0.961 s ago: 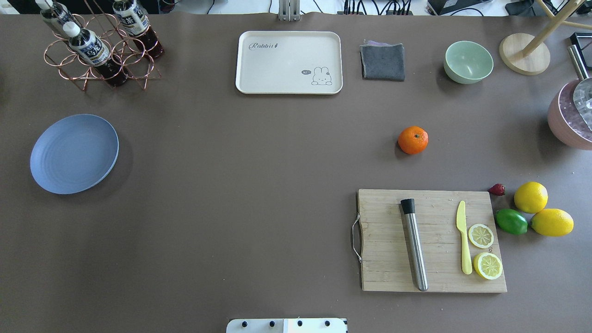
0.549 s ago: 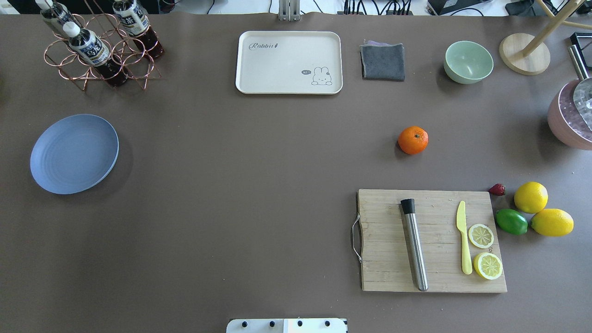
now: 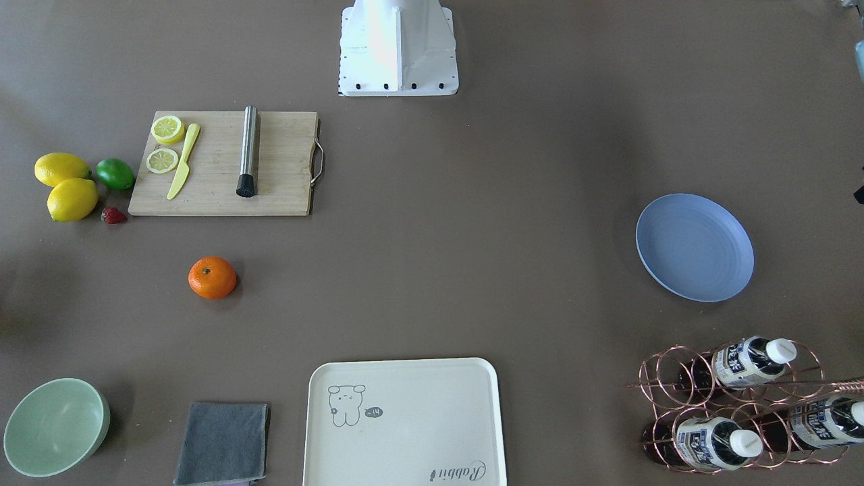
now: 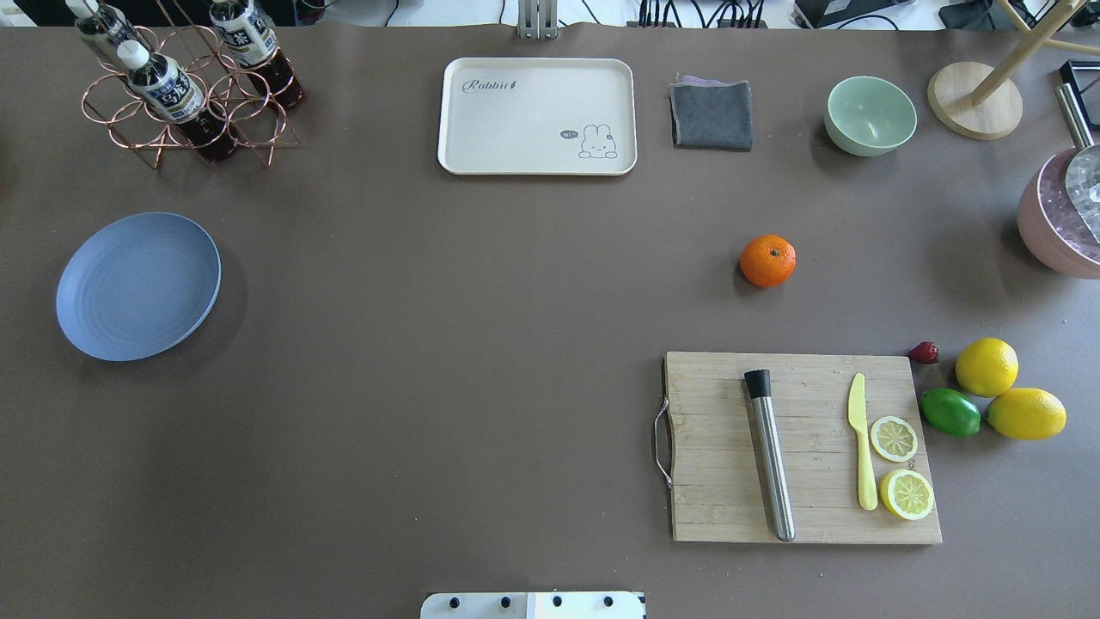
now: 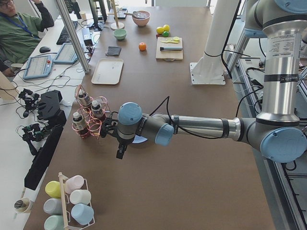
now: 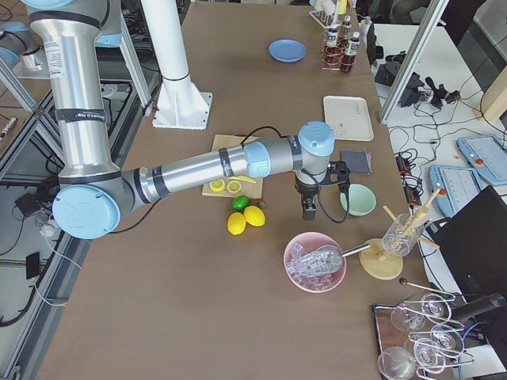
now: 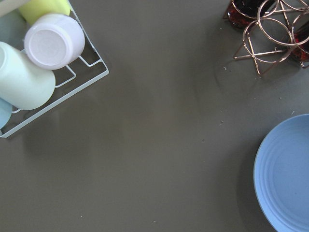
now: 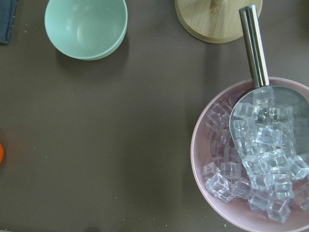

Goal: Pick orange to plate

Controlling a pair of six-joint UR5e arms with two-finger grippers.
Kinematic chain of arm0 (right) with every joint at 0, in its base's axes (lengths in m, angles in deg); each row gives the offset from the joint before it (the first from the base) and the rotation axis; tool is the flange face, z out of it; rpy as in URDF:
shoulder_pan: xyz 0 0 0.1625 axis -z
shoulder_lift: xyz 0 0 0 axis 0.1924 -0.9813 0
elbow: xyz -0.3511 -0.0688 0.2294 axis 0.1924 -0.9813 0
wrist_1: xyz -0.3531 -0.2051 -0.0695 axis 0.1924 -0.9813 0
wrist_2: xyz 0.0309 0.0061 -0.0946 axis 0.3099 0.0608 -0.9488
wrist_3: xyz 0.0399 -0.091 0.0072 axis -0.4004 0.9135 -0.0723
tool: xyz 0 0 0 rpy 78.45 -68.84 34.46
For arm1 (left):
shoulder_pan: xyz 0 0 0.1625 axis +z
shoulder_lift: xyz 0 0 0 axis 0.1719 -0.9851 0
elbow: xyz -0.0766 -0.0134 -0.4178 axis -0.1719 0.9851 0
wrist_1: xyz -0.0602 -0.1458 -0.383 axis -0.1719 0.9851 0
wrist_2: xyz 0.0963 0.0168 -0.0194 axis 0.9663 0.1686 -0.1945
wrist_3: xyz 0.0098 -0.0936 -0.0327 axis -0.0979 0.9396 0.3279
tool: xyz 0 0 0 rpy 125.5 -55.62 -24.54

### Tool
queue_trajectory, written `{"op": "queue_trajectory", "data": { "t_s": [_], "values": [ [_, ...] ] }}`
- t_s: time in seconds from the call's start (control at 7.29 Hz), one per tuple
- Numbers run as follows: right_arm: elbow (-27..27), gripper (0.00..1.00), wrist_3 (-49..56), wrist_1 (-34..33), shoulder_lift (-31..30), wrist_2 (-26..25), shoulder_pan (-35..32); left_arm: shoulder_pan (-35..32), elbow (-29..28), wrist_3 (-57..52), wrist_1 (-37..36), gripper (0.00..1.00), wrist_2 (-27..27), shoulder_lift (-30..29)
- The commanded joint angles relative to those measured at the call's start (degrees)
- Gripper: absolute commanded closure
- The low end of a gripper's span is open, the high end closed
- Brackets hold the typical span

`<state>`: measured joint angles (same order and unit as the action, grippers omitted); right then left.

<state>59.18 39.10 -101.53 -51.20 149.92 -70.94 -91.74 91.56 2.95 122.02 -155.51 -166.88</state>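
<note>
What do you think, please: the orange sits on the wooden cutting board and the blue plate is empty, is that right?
Not quite: the orange sits on the table, apart from the wooden cutting board, as the overhead view shows; the blue plate is empty.

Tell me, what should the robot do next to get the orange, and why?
Probably swing the right gripper across until it is above the orange. The orange sits alone on the robot's right side, untouched, while that gripper hangs off near the pink ice bowl. The blue plate has nothing on it.
</note>
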Motion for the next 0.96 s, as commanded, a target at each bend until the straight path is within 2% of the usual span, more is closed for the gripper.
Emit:
{"op": "queue_trajectory", "data": {
  "t_s": [0.0,0.27,0.55,0.82],
  "values": [
    [0.1,0.00,-10.0,4.7,1.4,-0.1,5.0,6.9,-2.7,16.0,13.0,0.02,0.0,1.5],
    [0.0,0.00,-22.9,13.8,1.7,-1.2,9.2,10.9,-17.5,21.6,33.9,0.02,0.1,0.2],
    [-0.1,0.00,-25.0,14.7,3.0,-2.7,11.7,19.0,-20.1,27.6,37.7,0.02,7.6,-2.9],
    [0.0,0.00,-25.0,14.8,3.0,-2.8,11.7,21.1,-24.1,27.8,37.7,0.03,9.3,-6.2]
  ]
}}
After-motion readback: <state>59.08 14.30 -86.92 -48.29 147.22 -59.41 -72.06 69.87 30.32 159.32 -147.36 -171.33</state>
